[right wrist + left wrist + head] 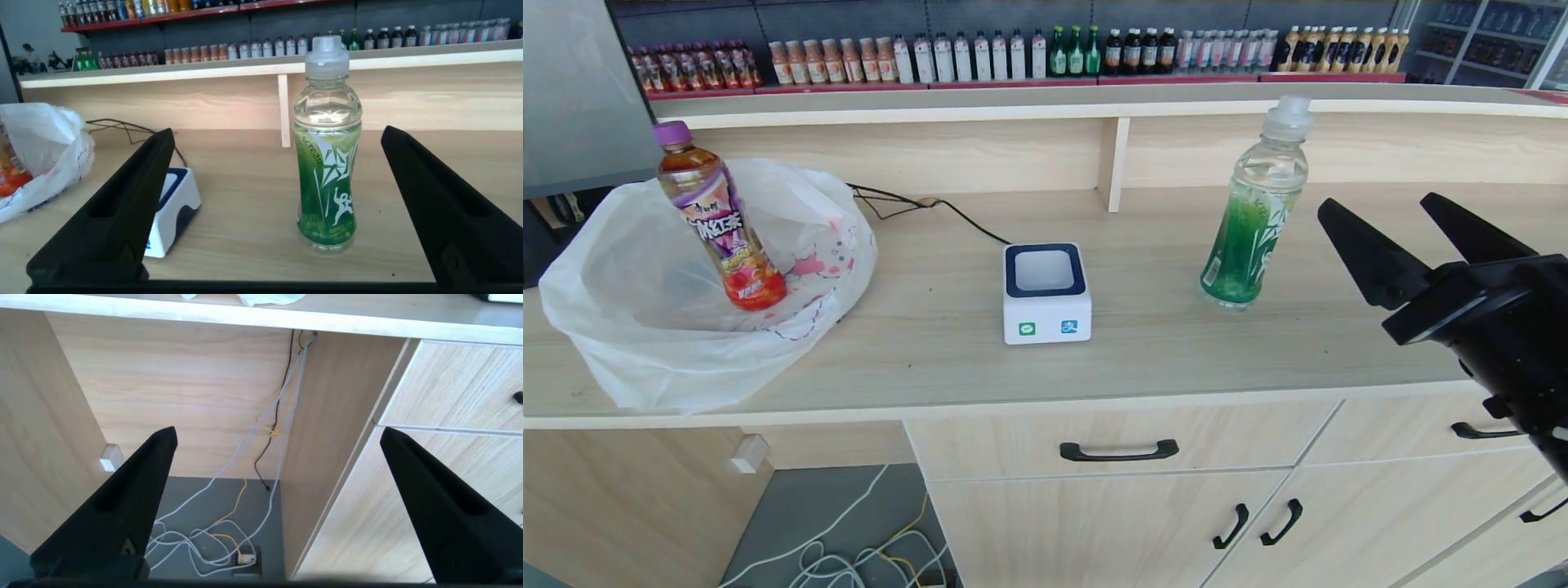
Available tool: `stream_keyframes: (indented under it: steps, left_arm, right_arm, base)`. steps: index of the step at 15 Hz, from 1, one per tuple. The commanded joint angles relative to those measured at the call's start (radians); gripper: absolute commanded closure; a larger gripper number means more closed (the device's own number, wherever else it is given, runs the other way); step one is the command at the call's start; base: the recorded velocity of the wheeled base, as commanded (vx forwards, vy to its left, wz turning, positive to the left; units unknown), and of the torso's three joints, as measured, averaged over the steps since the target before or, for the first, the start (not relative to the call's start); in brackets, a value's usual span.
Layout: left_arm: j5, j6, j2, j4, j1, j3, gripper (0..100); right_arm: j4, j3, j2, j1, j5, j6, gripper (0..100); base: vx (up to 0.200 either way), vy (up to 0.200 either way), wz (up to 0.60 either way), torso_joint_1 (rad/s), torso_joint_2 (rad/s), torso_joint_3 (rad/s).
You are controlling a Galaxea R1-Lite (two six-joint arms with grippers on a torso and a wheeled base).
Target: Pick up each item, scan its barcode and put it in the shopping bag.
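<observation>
A: Green-labelled, that bottle (1254, 220). Head view?
B: Upright near the worktop's (1143, 351) right end. The right gripper (1376, 202) hangs just right of it, fingers apart, not touching.
A: Left wrist view?
B: The left gripper (278, 434), fingers apart, sits below the worktop's front edge.
A: Right wrist view?
B: The bottle stands ahead, framed between the spread fingers.

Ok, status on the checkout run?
Left end effector open, below counter. Right end effector open, facing green bottle. Tea bottle in bag. Payment scanner in between.
</observation>
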Motion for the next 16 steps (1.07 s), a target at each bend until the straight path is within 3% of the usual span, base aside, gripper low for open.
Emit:
stream_keyframes:
  steps: [1,7,11,13,16]
  left_arm:
    - [0.0,0.002,0.0,0.0,0.002,0.0,0]
    - [0.0,0.005,0.0,0.0,0.002,0.0,0]
    - [0.0,0.005,0.0,0.0,0.002,0.0,0]
    - [0.0,0.005,0.0,0.0,0.002,0.0,0]
    - [0.0,0.005,0.0,0.0,0.002,0.0,0]
  right_arm:
    - [-0.001,0.003,0.004,-0.001,-0.001,0.0,0]
    - [-0.003,-0.037,0.144,-0.028,0.015,-0.016,0]
    - [-0.015,-0.177,0.309,-0.051,0.01,-0.02,0]
    - [-0.035,-0.185,0.348,-0.059,0.012,-0.019,0]
    - [-0.041,-0.2,0.389,-0.117,0.015,-0.028,0]
  base:
    - [0.0,0.0,0.0,0.0,0.0,0.0]
    - [0.0,0.0,0.0,0.0,0.0,0.0]
    - [0.0,0.0,0.0,0.0,0.0,0.0]
    - [0.0,0.0,0.0,0.0,0.0,0.0]
    - [0.0,0.0,0.0,0.0,0.0,0.0]
